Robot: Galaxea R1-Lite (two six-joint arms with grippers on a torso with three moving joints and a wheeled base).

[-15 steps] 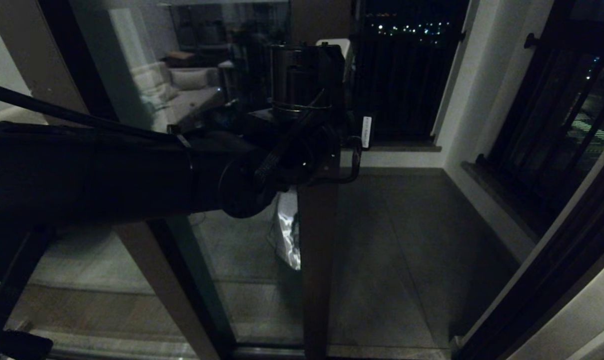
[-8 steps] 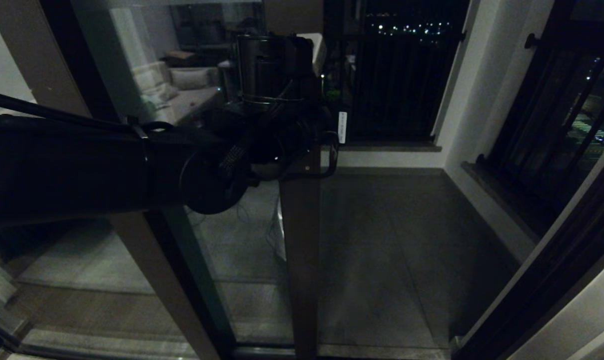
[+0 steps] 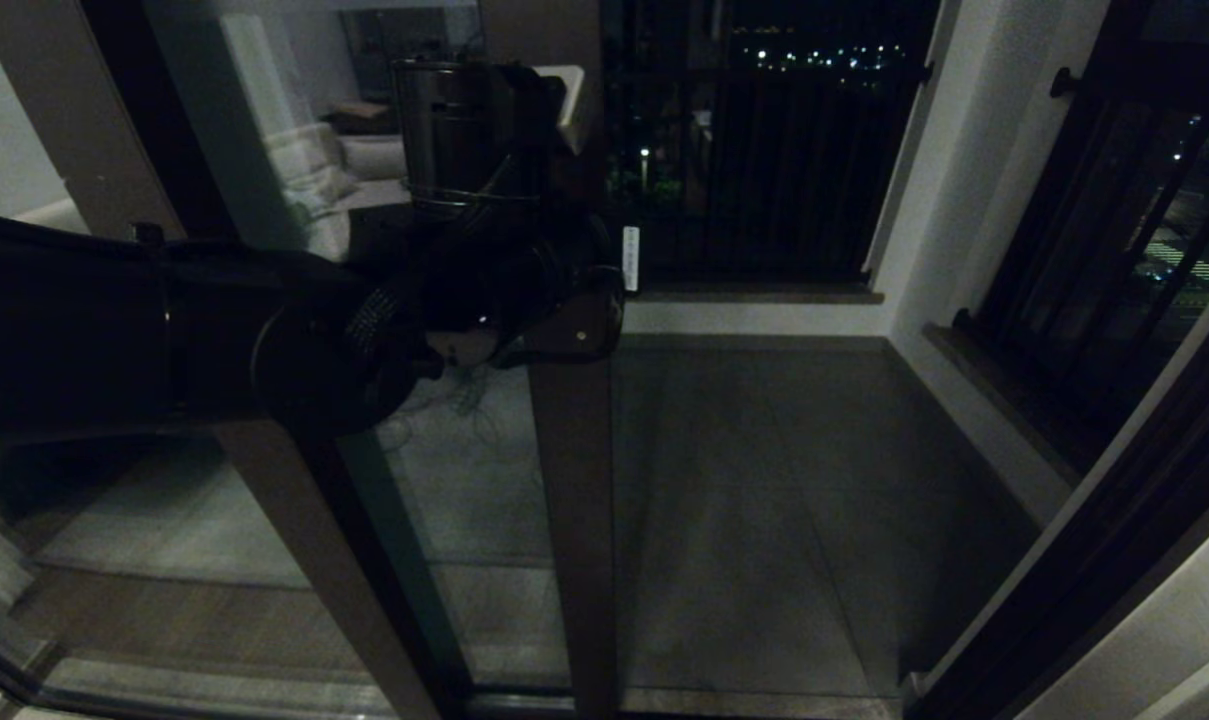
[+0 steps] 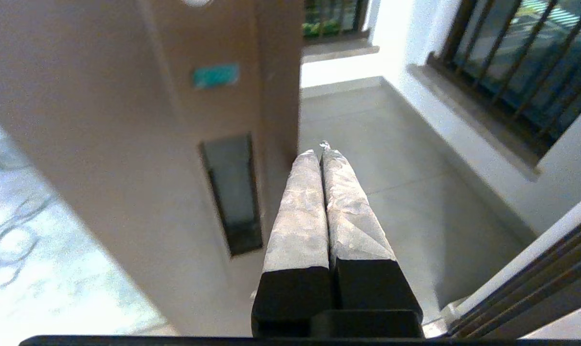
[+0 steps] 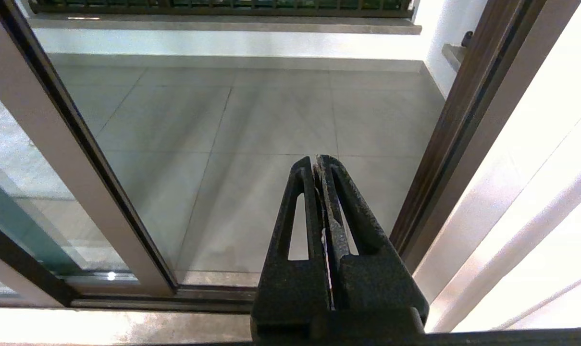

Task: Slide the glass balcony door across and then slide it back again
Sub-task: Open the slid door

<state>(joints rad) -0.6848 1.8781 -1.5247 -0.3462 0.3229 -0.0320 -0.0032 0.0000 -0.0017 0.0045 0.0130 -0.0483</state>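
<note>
Left gripper (image 4: 323, 150) fully closed, fingers (image 4: 300, 211) pressed together, nothing between them. It sits right beside the edge stile of the glass balcony door (image 3: 569, 520), close to the recessed handle slot (image 4: 232, 192); can't tell if it touches the frame. In the head view the left arm reaches across from the left, wrist in front of the stile. Door stands partly open, stile left of centre, tiled balcony floor (image 3: 764, 480) exposed to its right, fixed panel (image 3: 294, 520) behind on the left. Right gripper (image 5: 321, 161) closed too, empty, parked low, pointing at the doorway threshold
</note>
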